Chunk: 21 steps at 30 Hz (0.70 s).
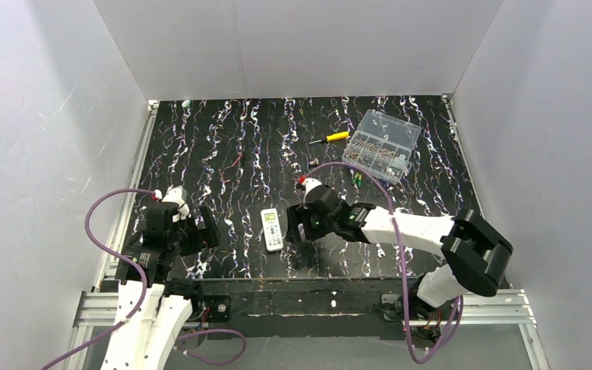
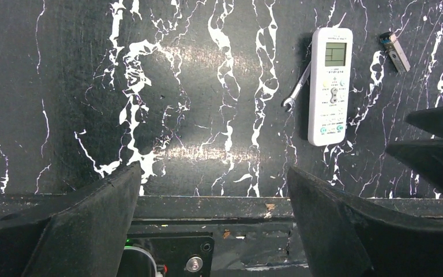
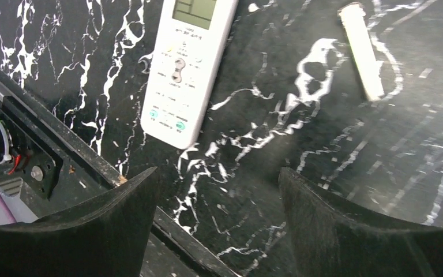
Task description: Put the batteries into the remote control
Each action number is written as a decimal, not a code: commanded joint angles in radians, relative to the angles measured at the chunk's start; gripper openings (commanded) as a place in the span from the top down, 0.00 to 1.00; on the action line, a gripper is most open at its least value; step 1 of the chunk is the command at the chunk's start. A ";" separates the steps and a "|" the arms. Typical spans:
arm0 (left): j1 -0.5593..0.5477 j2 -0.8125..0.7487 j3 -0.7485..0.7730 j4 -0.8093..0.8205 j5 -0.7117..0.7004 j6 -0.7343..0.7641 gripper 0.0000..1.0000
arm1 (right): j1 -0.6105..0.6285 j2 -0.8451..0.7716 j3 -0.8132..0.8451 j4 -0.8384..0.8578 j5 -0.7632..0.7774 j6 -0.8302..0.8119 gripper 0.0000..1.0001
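The white remote control [image 1: 272, 229] lies face up near the table's front edge, its screen toward the far side. It also shows in the left wrist view as the remote control [image 2: 330, 86] and in the right wrist view as the remote control [image 3: 187, 69]. Two green batteries [image 1: 357, 179] lie on the mat beside the clear parts box. My right gripper [image 1: 297, 231] hovers just right of the remote; the right gripper [image 3: 219, 179] is open, only bare mat between its fingers. My left gripper [image 1: 200, 230] stays left of the remote; the left gripper [image 2: 213, 173] is wide open and empty.
A clear compartment box [image 1: 381, 145] of screws stands at the back right, with a yellow-handled screwdriver [image 1: 330, 138] to its left. A small wrench [image 2: 297, 92] lies against the remote's left side. A small white stick [image 3: 362, 52] lies right of the remote. White walls enclose the table.
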 commanded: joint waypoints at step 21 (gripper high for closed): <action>0.000 0.026 -0.006 -0.074 0.054 0.019 0.01 | 0.062 0.294 0.196 0.121 0.003 0.143 0.19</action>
